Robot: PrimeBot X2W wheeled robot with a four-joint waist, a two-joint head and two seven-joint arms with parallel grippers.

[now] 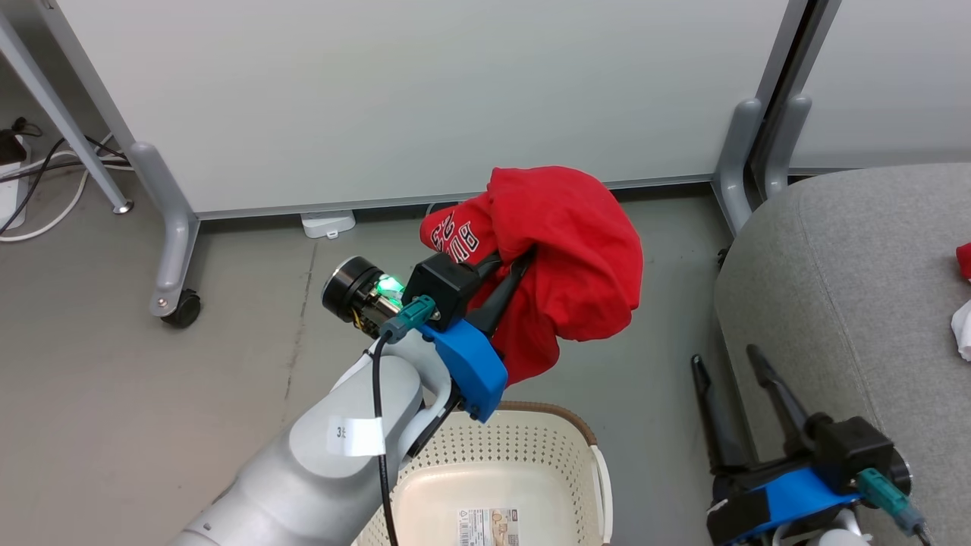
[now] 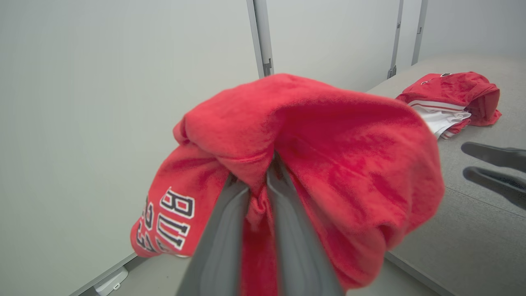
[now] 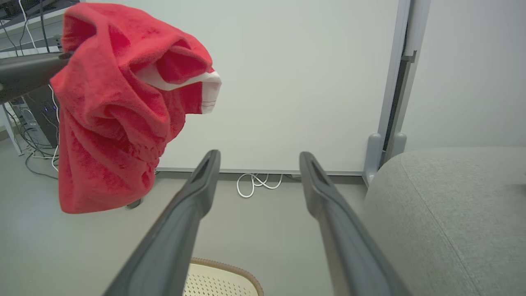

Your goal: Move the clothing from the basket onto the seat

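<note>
The left gripper [image 2: 257, 181] is clenched on 1 red shirt [image 1: 576, 250], holding it bunched in the air above the basket [image 1: 561, 425]. The right gripper [image 3: 259, 159] hangs released, right of the basket. The other red shirt [image 2: 452, 98] lies on the seat [image 1: 850, 288], beyond the basket.

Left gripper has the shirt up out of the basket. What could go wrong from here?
1. The left gripper pinches only a small fold of the red shirt, which hangs over the floor: it may slip and drop.
2. The open right gripper stands before the seat; trailing cloth could snag on its fingers.
</note>
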